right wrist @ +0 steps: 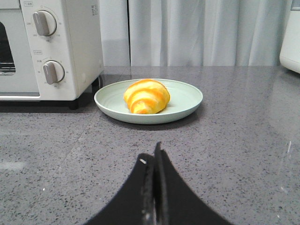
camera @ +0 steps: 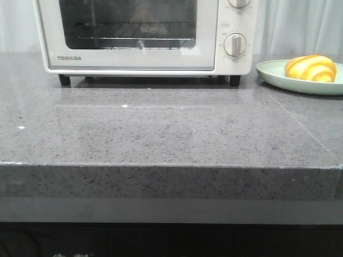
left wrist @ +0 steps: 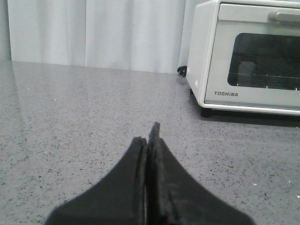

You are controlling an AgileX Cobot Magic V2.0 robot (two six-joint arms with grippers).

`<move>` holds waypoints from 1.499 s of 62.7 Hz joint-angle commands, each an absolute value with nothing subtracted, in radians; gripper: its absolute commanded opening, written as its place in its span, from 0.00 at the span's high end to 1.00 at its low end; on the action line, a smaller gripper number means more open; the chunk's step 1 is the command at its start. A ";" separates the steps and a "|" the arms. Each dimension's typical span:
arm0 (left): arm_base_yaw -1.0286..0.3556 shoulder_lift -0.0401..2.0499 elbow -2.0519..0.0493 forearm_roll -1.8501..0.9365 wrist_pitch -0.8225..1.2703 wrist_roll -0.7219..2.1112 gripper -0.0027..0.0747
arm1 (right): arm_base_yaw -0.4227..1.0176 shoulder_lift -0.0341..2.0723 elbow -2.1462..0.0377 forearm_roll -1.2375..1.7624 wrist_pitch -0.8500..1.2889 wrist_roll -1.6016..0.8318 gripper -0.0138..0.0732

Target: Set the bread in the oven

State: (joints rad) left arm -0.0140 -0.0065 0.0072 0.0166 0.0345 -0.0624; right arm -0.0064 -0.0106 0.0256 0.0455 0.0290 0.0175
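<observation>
A gray speckled counter (camera: 161,134) fills the room's front, with a white curtain (right wrist: 197,33) hanging behind it.

The left gripper (left wrist: 149,136) hangs low over bare counter, its two black fingers pressed together, holding nothing. It points toward the oven's left corner. The right gripper (right wrist: 152,154) also sits low, fingers pressed together and empty, pointing straight at the bread. Neither arm shows in the front view.

The bread (right wrist: 146,96) is a fat, shiny roll shaped like a croissant. It is golden orange with pale yellow stripes curving across it. It lies in the middle of a pale green plate (right wrist: 187,96), which sits on the counter.

The plate is just beside the oven (camera: 144,59), on the oven's right, not touching it. The oven is cream white and says TOSHIBA. Its glass door is closed, and a wire rack (camera: 134,32) shows inside. Round knobs (right wrist: 53,71) sit on its right side. It stands on short black feet (camera: 64,80).
</observation>
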 commanded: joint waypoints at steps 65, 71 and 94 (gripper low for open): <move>-0.018 -0.022 -0.082 0.000 -0.064 -0.063 0.99 | -0.014 -0.030 -0.068 0.048 -0.007 0.007 0.98; -0.018 -0.004 -0.190 0.000 0.000 -0.063 0.99 | -0.014 -0.025 -0.156 0.048 0.083 0.007 0.98; -0.018 0.233 -0.656 0.000 0.399 -0.063 0.99 | -0.014 0.189 -0.552 0.036 0.404 0.007 0.98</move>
State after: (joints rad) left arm -0.0140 0.1611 -0.5581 0.0100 0.3744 -0.0624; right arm -0.0064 0.1137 -0.4573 0.0455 0.4149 0.0175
